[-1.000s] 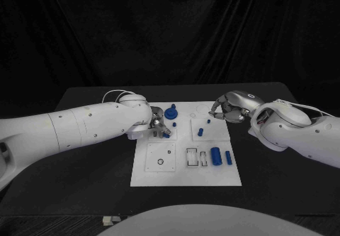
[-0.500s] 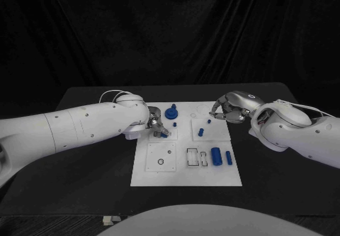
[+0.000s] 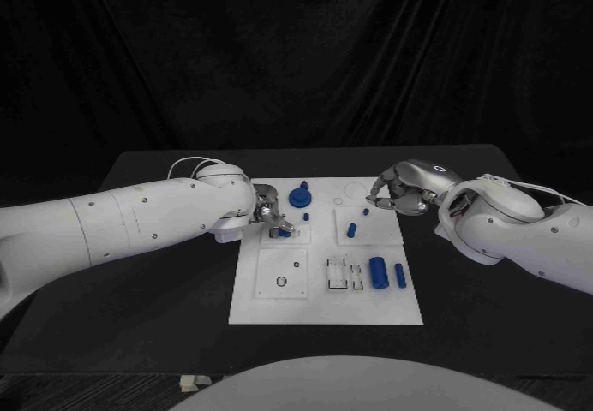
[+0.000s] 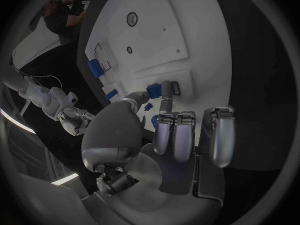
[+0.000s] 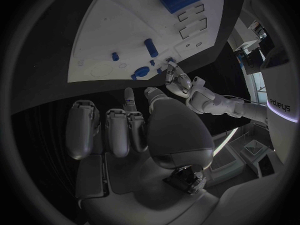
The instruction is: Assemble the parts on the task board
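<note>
Fingertips of my left hand pinch a small blue part and hold it against the upper-left area of the task board, left of centre in the head view; the left wrist view shows that piece caught between thumb and a finger at the board's surface. My right hand hangs at the board's upper right edge with its fingers curled around nothing; the right wrist view shows it empty, with the small blue peg on the board. Further out, a blue knobbed piece stands near the top of the board, a short peg lies right of centre, and two blue cylinders lie low on the right beside empty outlined slots. I judge the assembly early: most pieces remain unseated.
</note>
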You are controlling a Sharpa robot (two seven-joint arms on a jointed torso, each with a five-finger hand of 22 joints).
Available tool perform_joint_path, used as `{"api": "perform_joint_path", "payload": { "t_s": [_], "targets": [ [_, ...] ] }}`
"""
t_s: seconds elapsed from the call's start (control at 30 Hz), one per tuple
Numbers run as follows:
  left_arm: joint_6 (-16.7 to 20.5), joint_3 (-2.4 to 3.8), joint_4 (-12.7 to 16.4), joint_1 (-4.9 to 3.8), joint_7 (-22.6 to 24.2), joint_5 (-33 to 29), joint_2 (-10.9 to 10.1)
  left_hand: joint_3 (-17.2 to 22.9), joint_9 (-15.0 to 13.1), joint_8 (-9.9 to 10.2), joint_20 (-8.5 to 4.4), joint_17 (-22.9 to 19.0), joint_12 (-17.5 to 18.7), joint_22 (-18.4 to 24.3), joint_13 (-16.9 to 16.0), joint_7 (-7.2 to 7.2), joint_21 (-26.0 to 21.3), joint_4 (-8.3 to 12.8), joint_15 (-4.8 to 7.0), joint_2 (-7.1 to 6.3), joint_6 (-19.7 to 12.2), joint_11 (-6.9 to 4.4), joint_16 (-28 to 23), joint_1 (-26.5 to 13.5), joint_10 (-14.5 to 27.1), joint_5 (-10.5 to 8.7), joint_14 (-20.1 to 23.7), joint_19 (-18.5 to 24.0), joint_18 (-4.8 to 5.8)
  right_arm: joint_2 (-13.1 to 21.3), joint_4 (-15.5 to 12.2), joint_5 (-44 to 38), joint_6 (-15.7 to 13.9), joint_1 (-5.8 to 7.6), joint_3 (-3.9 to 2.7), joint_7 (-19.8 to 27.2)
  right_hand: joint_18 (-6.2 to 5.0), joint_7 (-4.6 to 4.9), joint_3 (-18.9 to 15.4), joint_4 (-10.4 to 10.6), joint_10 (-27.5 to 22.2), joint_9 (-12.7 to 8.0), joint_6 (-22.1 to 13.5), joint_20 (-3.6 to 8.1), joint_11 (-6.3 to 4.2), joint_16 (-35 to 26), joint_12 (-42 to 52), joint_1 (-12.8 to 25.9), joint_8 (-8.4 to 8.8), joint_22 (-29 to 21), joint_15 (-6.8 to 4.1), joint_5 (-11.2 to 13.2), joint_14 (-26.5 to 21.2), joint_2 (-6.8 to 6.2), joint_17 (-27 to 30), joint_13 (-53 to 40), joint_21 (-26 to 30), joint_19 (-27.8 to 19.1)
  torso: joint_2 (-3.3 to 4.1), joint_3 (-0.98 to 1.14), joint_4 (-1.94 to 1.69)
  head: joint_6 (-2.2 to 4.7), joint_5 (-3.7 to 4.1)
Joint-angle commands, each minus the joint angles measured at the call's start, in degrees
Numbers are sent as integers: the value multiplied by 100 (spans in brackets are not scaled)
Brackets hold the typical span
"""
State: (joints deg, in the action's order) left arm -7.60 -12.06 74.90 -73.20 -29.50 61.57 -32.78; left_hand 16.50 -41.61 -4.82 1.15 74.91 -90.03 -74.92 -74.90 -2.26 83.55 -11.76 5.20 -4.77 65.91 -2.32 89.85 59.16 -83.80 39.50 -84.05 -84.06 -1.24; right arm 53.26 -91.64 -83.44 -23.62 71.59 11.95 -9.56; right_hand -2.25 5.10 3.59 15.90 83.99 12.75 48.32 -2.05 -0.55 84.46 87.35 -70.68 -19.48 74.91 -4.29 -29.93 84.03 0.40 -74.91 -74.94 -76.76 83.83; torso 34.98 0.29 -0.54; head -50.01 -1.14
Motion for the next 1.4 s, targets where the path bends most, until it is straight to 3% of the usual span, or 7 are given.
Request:
{"api": "perform_joint_path", "payload": {
  "t_s": [0.03, 0.6, 1.4],
  "targets": [
    [86, -11, 12, 9, 187, -5, -5, 1449, 36, 32, 56, 1509, 3, -1126, -1510, -25, -31, 1358, -51, -2, -23, 45, 15, -85, -620, 117, -595, -131, -72, -1, 8, -10, 67, -15, -4, -119, -88, 12, 32, 8, 380, -9, -2, -28, 35, -35, -38, -49, 1, 1092, 33, -33, 363, 0, -278, -1128, 34, 86, 2, -1, -1, 1, 1],
    [103, -11, 24, 9, 337, -5, -3, 1790, 126, 99, 96, 1509, 3, -1135, -1510, -101, -51, 1480, -95, 1, -194, 102, 15, -239, -620, 286, -595, -120, -75, 12, 12, -10, 101, -17, -4, -140, -90, 16, 50, 22, 376, -26, -19, -26, 32, -40, -42, -76, 18, 1090, 29, -150, 363, -1, -274, -1124, 45, 83, 3, -1, 4, 1, 35],
    [156, -11, 139, 9, 457, -5, -139, 1927, 184, 106, 142, 1509, 3, -1093, -1510, -167, -165, 1574, -148, 0, -364, 161, 15, -309, -620, 196, -595, -38, -104, -20, 27, -9, 162, -35, -4, -173, -92, 17, 50, 26, 372, -30, -25, -26, 33, -47, -47, -77, 22, 1088, 29, -167, 360, -5, -259, -1117, 51, 82, 4, 0, -1, 1, 26]
  ]
}}
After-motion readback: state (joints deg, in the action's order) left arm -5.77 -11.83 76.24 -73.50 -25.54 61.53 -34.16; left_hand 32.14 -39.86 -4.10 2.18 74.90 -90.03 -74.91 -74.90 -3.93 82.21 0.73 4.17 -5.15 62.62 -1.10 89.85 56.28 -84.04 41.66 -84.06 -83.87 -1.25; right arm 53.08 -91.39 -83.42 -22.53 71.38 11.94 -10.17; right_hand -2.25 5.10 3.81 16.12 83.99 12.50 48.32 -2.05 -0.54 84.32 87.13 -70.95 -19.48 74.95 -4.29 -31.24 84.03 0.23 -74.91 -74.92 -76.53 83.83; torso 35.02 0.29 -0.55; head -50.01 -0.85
